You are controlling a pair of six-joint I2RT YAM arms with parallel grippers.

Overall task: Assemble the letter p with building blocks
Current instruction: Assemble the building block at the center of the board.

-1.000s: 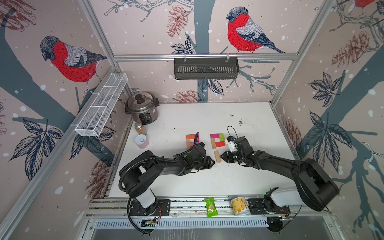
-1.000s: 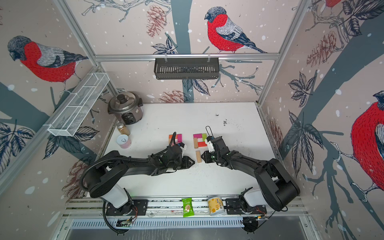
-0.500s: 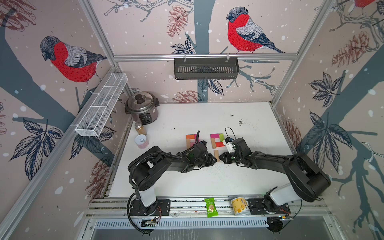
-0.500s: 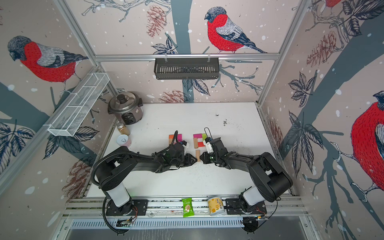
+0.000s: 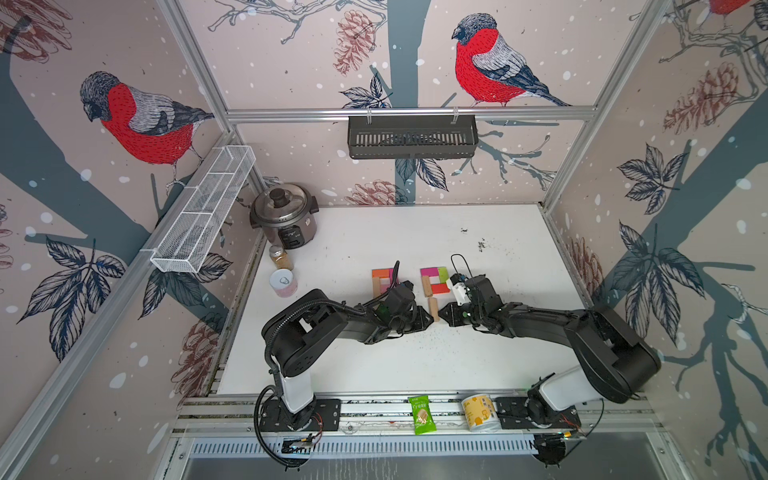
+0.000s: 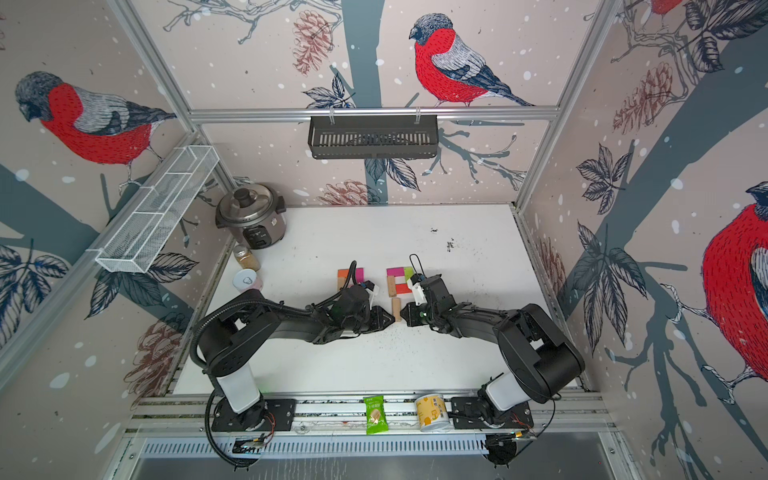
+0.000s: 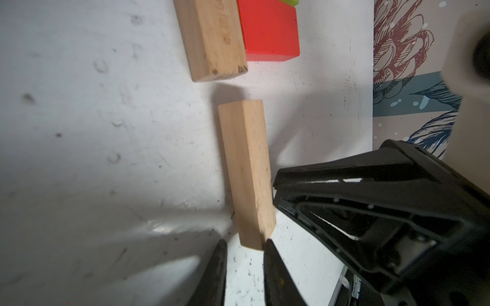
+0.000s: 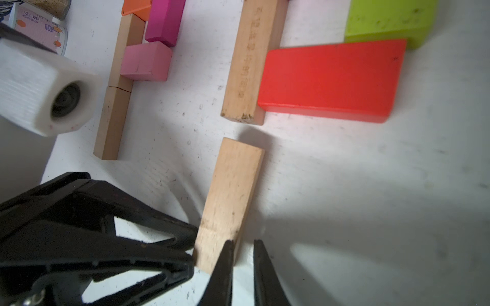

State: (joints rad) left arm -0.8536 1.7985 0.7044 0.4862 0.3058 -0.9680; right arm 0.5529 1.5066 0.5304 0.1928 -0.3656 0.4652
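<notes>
From above, both grippers flank a loose wood bar just below the right-hand block group, likely nudging it into line as the stem. Left wrist: left gripper narrowly parted, one finger touching the bar's end. Right wrist: right gripper nearly pressed together, pinching nothing, alongside it.

Both black arms reach low over the white surface & meet near mid, tips facing each other. Left hand points toward robot's right; in left wrist view its two fingers stand w/ a narrow gap, nothing between, one tip touching the end of a short plain wood bar. Right hand points toward robot's left, fingers nearly together, nothing gripped, one tip against same bar's end.
</notes>
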